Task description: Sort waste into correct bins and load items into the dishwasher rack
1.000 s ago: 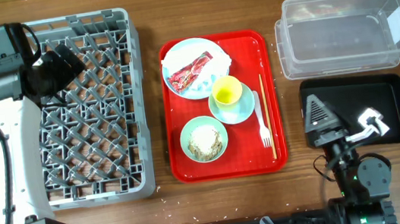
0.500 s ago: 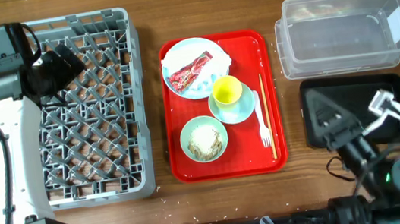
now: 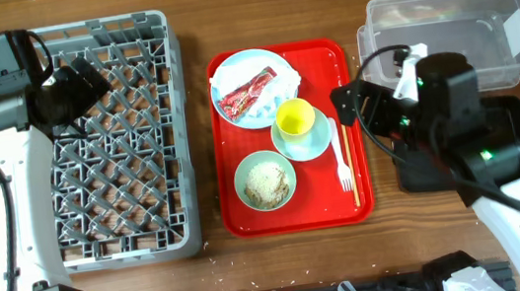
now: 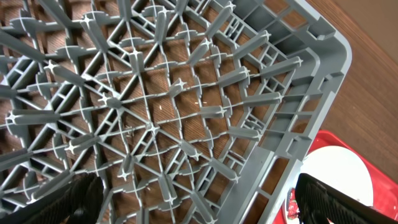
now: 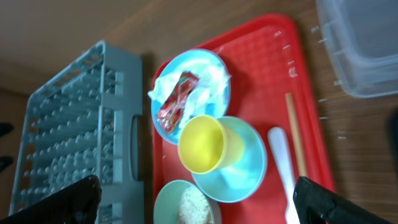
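Right claw point(image 3: 355, 106) hangs over the tray's point(image 3: 332, 201) right edge: cup point(image 3: 294, 118) on saucer point(image 3: 320, 139) just left of it, tub point(image 3: 441, 0) to its right. Left claw point(image 3: 83, 83) hangs over the rack point(image 3: 146, 184).

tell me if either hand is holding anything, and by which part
Nothing is held. The left hand hangs open and empty over the dishwasher rack; the right hand is open and empty at the red tray's edge.

1. One grey rack point(image 3: 135, 181), one red tray point(image 3: 331, 196).
2. One clear tub point(image 3: 501, 6), one black tray point(image 3: 516, 124).
3. One plate point(image 3: 255, 121), one bowl point(image 3: 241, 173), one saucer point(image 3: 319, 139), one cup point(image 3: 294, 117).
4. One fork point(image 3: 341, 165), one chopstick point(image 3: 351, 179).
5. One wrapper point(image 3: 246, 93), one napkin point(image 3: 287, 81).
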You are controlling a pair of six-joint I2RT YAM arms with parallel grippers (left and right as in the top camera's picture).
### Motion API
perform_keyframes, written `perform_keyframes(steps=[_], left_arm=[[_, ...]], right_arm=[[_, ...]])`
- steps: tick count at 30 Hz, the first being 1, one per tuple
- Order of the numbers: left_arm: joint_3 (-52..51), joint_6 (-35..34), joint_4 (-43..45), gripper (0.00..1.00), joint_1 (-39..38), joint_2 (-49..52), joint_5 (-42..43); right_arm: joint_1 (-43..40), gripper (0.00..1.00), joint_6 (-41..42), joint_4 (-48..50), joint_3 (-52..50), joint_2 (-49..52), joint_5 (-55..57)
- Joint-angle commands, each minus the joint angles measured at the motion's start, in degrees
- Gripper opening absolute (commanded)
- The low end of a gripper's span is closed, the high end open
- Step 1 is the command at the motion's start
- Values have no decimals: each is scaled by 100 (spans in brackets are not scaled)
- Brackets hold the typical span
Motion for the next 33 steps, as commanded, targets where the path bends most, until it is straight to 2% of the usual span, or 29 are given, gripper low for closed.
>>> perform_keyframes(steps=[1,3,6,7,9,12,13,16,17,18,20,22,24,26,28,29,33], left_arm=[[52,-52,17,100,31,-46,7],[52,-50,17,100,31,-46,7],[52,-52,17,100,31,-46,7],[52,-50,17,100,31,-46,7],[52,-50,20,100,31,-46,7],[52,-57,81,100,28,-46,74],[52,-63,37,100,20,-46,621],[46,-358,-343,100,-28,-44,4199],[46,39,-260,100,-197,-37,5062],[46,468,-127,100,-461,-39,5772],[46,267,160,100,-1047,-39,6105],[46,-306,852,100,-1698,-33,6098],[48,-337,1486,100,-2326,-35,5810],[55,-376,1453,100,-3370,-31,3718],[221,-365,942,100,-4371,87,1707],[514,-254,538,100,-4653,267,1163],[1853,1139,-1226,99,-4774,1252,1049]], right_arm=[[13,100,63,-278,173,-822,1019],[11,100,310,-708,173,-1580,1956],[11,100,1615,-1740,173,-2033,3622],[11,100,2321,-2111,173,-2061,4127],[11,100,3143,-2509,166,-2052,4780],[13,100,3342,-2649,144,-2052,5193],[13,100,3342,-2651,144,-2039,5193],[13,100,3344,-2647,144,-1998,5193],[13,100,3344,-2647,144,-1998,5193],[13,100,3342,-2647,144,-1993,5193],[13,100,3344,-2647,144,-1987,5193],[13,100,3342,-2645,144,-1987,5193],[13,100,3344,-2645,144,-1987,5193],[13,100,3344,-2645,144,-1987,5193],[13,100,3342,-2647,144,-1987,5193],[13,100,3344,-2645,144,-1987,5193],[13,100,3344,-2645,144,-1987,5193]])
